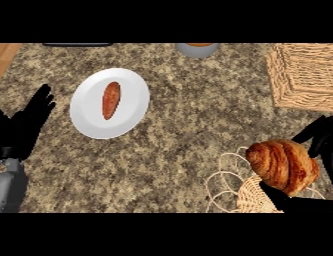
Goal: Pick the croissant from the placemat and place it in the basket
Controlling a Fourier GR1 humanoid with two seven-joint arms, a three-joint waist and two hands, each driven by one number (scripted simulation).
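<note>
The granite counter (184, 125) fills the view, and the wicker basket (316, 77) sits at its upper right corner, well apart from the woven placemat (232, 187) at the lower right. A white plate (88, 122) with a sausage-like piece (110, 100) on it lies left of centre, and a grey cup (197, 49) peeks in at the top edge; neither matters to the job. The left hand (17, 127) rests at the left edge, fingers straight and raised, holding nothing. The right hand (330, 145) is curled round the croissant (281, 165), thumb beneath and fingers wrapping its far side, so the pastry looks to be gripped just above the placemat rather than lying on it. Judging from this, the step in hand is the carry to the basket. To do it well, the hand should rise enough to clear the basket's near wall, travel up and slightly right across the counter, keep the fingers curled until the croissant is over the basket's open middle, and only then let go, low inside rather than from above the rim.
</note>
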